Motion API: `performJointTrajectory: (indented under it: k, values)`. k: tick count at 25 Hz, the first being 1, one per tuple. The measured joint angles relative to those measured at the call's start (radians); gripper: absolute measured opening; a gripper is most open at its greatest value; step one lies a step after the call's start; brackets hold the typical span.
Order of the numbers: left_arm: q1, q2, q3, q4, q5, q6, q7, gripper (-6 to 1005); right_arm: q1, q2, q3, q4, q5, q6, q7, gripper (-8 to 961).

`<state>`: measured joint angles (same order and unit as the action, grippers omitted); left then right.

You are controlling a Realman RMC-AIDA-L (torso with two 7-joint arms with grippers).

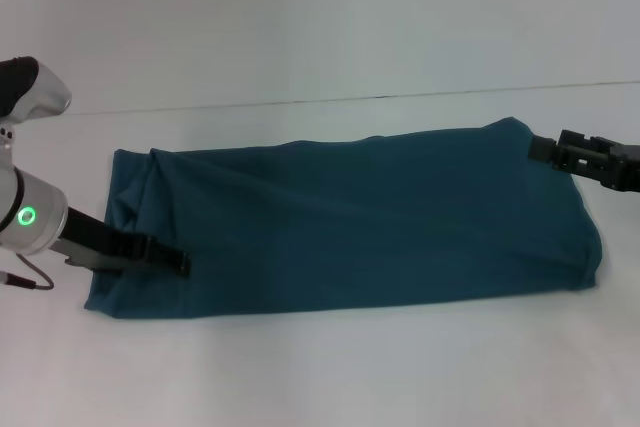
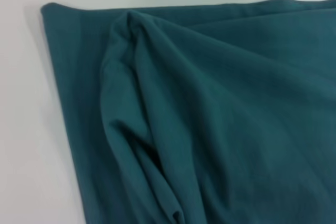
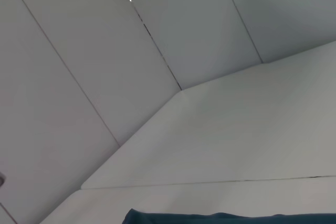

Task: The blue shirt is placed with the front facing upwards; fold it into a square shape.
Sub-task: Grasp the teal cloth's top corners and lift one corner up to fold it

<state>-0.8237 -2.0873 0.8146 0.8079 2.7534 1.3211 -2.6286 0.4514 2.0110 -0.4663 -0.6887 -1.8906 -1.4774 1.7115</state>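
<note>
Head: I see the blue shirt [image 1: 350, 217] folded into a long band across the white counter [image 1: 320, 367]; no lettering or label readable. Left hand [image 1: 183, 264] at its near-left edge, right hand [image 1: 535, 148] at far-right corner; grip on either, can't tell.
L wrist: bunched shirt corner [image 2: 210, 119], plain cloth.
R wrist: wall panels [image 3: 131, 51], sliver of shirt [image 3: 220, 217].

The shirt [image 1: 350, 217] is plain dark teal-blue, no print showing. The surface [image 1: 320, 367] is white. Both arms' end effectors are black; the left arm carries a green light [image 1: 27, 215].
</note>
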Motion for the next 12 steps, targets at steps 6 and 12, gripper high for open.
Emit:
performJointTrajectory:
  k: [6,12]
  values:
    - [0.007,0.01,0.0,0.001,0.009,-0.015,0.001,904,0.004,0.0,0.0,0.0,-0.002,0.003,0.0,925]
    - [0.03,0.02,-0.005,0.035,0.021,-0.023,-0.006,905,0.004,0.0,0.0,0.0,-0.003,0.003,0.0,924]
